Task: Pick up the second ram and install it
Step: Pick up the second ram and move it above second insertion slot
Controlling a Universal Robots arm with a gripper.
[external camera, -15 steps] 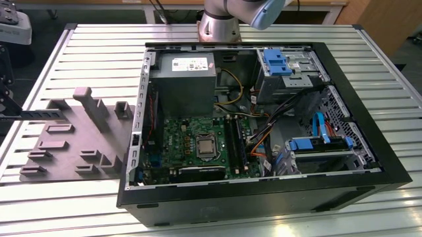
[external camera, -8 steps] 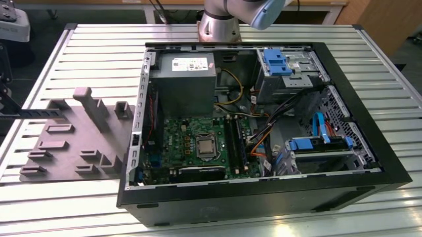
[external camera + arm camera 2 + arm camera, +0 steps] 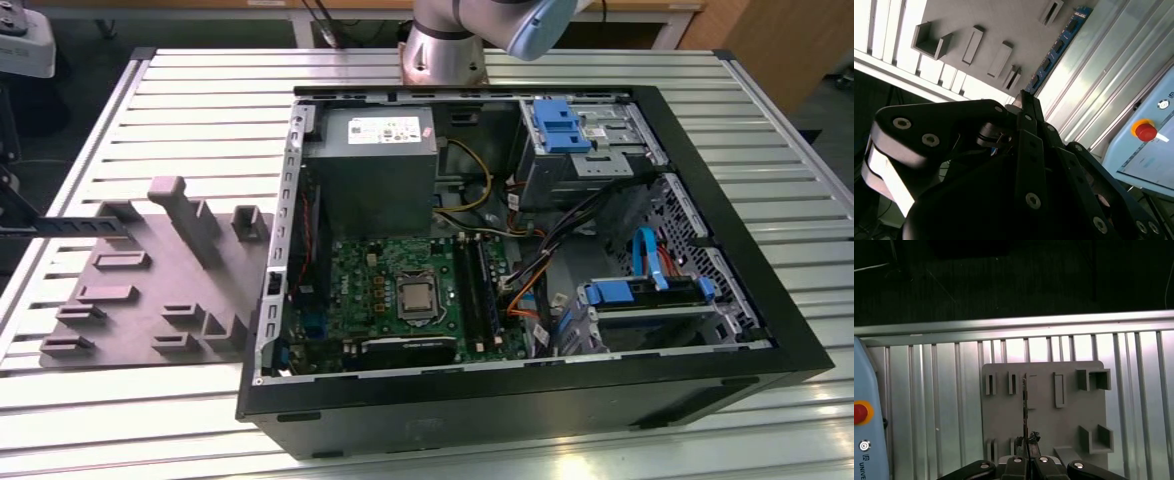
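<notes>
The exterior view looks steeply down from mid-range onto the case point(image 3: 534, 400) and table point(image 3: 200, 90). The first wrist view looks straight down past the gripper point(image 3: 1026, 440) onto the plate point(image 3: 1069, 410). The second wrist view peers obliquely, close along the gripper and its clamped ram point(image 3: 1054, 50). All three share the plate.

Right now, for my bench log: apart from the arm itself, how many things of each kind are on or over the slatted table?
Open computer case: 1
Grey holder plate: 1
Second ram, gripped in the end effector: 1
Blue teach pendant: 1
Total: 4
</notes>
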